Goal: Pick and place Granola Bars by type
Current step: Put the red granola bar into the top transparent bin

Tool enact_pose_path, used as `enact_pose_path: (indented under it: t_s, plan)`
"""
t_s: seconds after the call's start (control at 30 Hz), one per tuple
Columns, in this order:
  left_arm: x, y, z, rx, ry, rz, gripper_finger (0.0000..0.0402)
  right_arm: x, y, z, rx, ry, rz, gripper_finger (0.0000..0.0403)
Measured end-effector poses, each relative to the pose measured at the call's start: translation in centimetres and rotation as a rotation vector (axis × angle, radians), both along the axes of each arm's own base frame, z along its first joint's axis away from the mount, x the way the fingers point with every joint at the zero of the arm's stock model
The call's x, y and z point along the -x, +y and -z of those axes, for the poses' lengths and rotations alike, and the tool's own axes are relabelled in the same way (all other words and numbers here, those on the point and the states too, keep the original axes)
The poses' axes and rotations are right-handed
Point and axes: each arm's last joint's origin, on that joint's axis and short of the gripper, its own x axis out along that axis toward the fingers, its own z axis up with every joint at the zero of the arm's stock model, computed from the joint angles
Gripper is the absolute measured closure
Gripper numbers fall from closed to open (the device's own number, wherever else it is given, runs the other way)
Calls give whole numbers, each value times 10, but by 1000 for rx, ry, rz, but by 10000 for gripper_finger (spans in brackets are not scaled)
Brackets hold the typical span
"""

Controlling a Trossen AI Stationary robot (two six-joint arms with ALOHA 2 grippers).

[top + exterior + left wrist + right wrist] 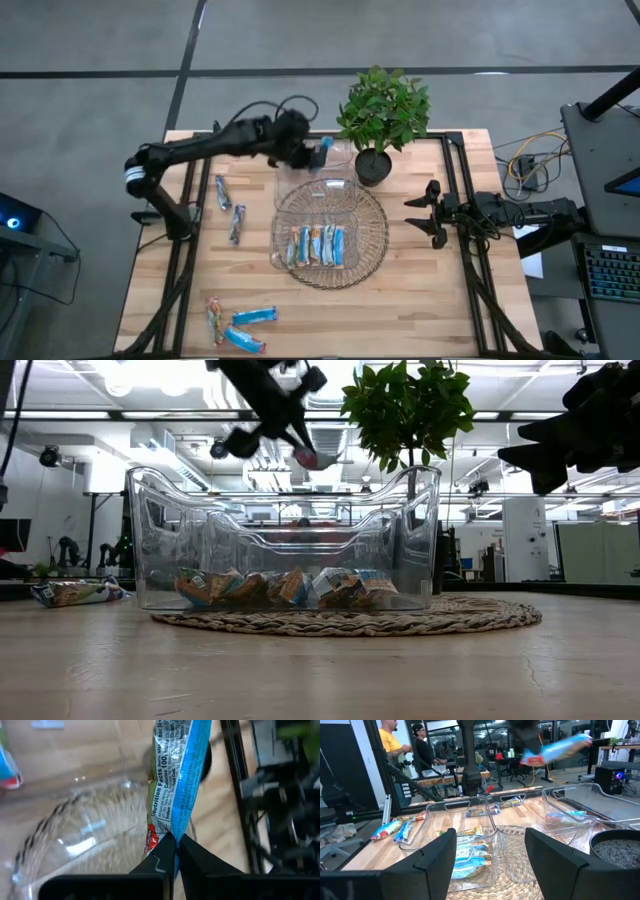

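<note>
My left gripper (308, 152) is up over the far clear container (335, 168), shut on a blue granola bar (181, 775), which also shows in the low view (316, 458) and the right wrist view (560, 747). Several more bars (315, 245) lie side by side in the near clear container (285, 540), on its floor. Two bars (229, 205) lie flat on the table's left side, and three (238, 326) near its near-left corner. My right gripper (432, 212) waits open at the table's right, touching nothing. My left gripper pinches the blue bar between its two fingertips (162, 857) by the wrapper's end (172, 832). The fingers reach in from the table's left, slanting down. The bar is lifted clear and sticks out past the fingertips, above the far container.
The near container stands on a round woven mat (372, 262) in the table's middle. A potted plant (383, 112) stands at the far edge, just right of my left gripper. Black rails (458, 190) run along the table's sides. People stand in the room beyond (390, 740).
</note>
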Motion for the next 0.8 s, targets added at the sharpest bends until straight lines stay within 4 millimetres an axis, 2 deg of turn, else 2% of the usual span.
enact_pose_path:
  t_s: [0.23,0.47,0.57,0.8]
  plan:
    - [-15,58,38,43,24,-104,401,0,0,0,0,0,0,179]
    - [-28,101,71,33,77,-172,401,0,0,0,0,0,0,179]
    - [-30,110,83,46,99,-188,401,0,0,0,0,0,-1,179]
    - [-28,115,101,75,141,-219,401,0,0,0,0,0,0,179]
